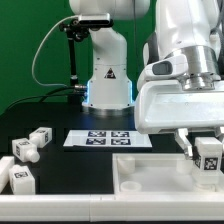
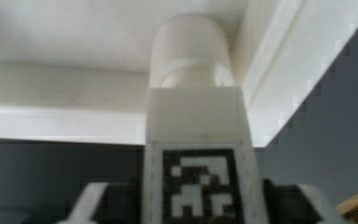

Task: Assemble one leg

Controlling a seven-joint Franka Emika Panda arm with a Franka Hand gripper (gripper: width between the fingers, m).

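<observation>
No real words or numbers to read anywhere, honestly. The robot base (image 1: 108,85) has a small dark triangle sticker (image 1: 109,74), too tiny to make out. Otherwise it's just black-and-white square marker tags on the marker board (image 1: 107,138), the leg (image 1: 208,152) (image 2: 202,130) and the loose legs (image 1: 24,150).

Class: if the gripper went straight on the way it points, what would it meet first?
Pointing down, the gripper has its jaws shut on a small white stubby tagged leg. That leg's tip would probably meet the wide flat white tray first, near a corner; the gap is unclear.
</observation>
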